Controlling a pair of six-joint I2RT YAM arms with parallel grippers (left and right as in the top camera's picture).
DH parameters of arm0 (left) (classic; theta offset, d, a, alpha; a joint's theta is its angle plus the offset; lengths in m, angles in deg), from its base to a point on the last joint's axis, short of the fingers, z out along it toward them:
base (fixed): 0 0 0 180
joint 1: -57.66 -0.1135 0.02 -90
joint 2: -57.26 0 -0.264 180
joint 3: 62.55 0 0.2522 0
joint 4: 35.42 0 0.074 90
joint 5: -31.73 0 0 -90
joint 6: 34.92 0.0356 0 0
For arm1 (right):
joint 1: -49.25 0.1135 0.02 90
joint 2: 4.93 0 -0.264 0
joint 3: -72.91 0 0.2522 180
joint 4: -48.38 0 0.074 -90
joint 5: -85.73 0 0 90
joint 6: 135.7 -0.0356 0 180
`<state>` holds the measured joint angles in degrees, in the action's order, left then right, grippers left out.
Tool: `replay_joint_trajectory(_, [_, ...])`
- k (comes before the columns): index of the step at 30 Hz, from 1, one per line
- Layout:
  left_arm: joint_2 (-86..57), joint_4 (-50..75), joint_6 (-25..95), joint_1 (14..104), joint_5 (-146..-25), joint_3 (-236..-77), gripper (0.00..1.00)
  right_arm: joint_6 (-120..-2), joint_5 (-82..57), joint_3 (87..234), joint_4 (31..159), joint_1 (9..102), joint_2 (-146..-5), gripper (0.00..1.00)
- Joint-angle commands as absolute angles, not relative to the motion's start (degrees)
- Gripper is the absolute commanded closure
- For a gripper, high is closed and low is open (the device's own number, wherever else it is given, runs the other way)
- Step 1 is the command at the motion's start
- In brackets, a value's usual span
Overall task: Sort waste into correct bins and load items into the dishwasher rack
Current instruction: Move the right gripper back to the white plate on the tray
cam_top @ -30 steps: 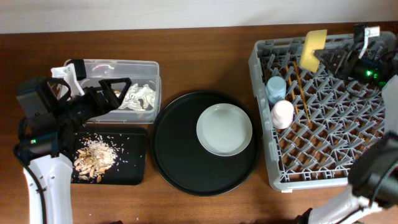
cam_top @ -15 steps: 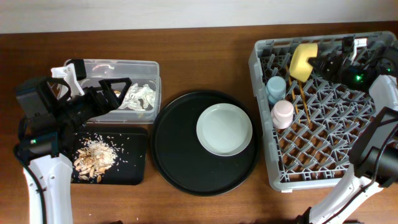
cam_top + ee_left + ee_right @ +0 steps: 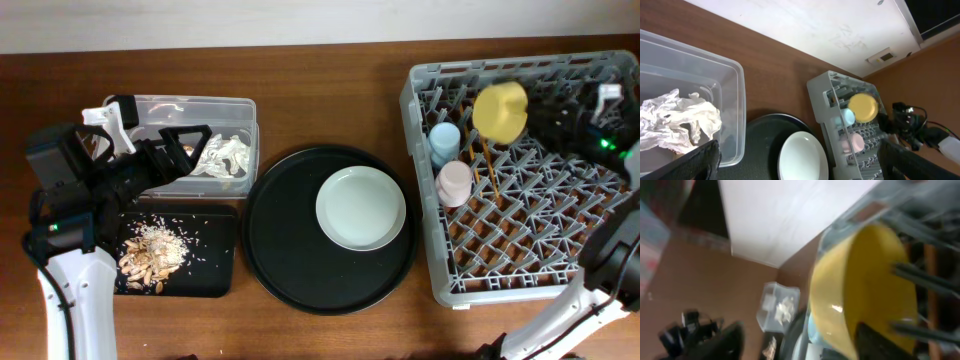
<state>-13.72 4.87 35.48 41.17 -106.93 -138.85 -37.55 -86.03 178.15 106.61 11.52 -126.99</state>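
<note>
Waste looked sorted: crumpled white paper napkin (image 3: 222, 158) lay in the clear plastic rectangular tub (image 3: 180, 100), and beige-brown crumbly food scraps (image 3: 152, 250) sat in the shallow black rectangular tray (image 3: 215, 262). I couldn't make out the brown wrapper scrap.

In the large light-grey plastic dishwasher rack (image 3: 540, 230) stood the small blue cup (image 3: 444, 143) and small pink cup (image 3: 455, 183), with the wooden chopsticks (image 3: 486, 160) just beside them. The small yellow bowl (image 3: 500, 110) was tilted on its side over the rack's back left, not set down; the right gripper (image 3: 528, 113) was releasing its rim. Left to do, I judged: seat the bowl, then load the pale grey-green round plate (image 3: 361, 208), which was on the large round black tray (image 3: 285, 240).

The left gripper (image 3: 190, 150) hung over the tub. Left wrist view showed its jaws wide apart and empty, which the overhead left unclear. Only the overhead clearly showed the scraps tray and chopsticks. Right wrist view was blurred, showing mostly the bowl's hollow.
</note>
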Motion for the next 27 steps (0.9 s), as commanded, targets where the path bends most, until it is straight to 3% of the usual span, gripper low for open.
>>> replay_joint_trajectory(1, [-13.16,4.80,34.96,40.93,-107.76,-139.79,0.01,-37.90,-86.12,177.91,107.64,8.46,-127.18,0.01])
replay_joint_trajectory(7, [-13.16,4.80,34.96,40.93,-107.74,-139.79,0.01,-41.95,-81.31,178.24,108.34,5.79,-126.22,0.01])
replay_joint_trajectory(12, [-13.18,4.80,34.96,40.93,-107.76,-139.79,0.01,-41.90,-59.06,179.77,113.91,9.38,-118.05,0.01])
replay_joint_trajectory(18, [-13.16,4.80,34.96,40.93,-107.74,-139.79,0.01,-41.66,-34.36,182.18,119.03,24.55,-99.34,0.01])
replay_joint_trajectory(22, [-13.16,4.80,34.96,40.93,-107.74,-139.79,0.01,-41.73,-12.35,182.15,124.93,42.80,-90.33,0.01])
replay_joint_trajectory(27, [-13.16,4.80,34.96,40.93,-107.76,-139.79,0.01,-49.60,-7.69,180.71,131.48,60.59,-90.38,0.01])
